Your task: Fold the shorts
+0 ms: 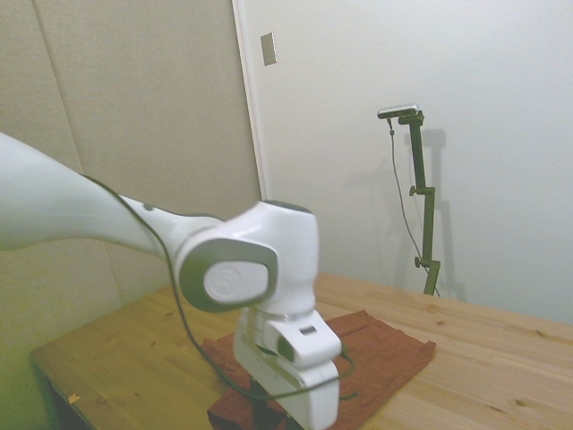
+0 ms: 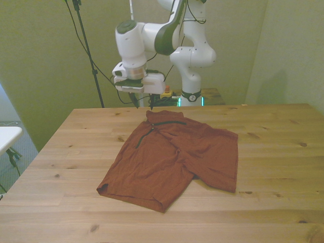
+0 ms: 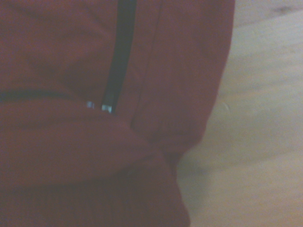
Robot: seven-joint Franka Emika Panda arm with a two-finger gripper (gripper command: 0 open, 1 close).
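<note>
End effector (image 2: 143, 104) sits at the far waistband corner of the shorts (image 2: 172, 157), which lie spread on the counter (image 2: 273, 202), likely to pinch that corner for folding; about two-thirds open.

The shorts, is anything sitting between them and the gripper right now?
Nothing visible does. The gripper hangs just above the far waistband corner of the shorts, with only air between them. The shorts lie spread on the bare wooden table, and no other object rests on or beside them.
</note>
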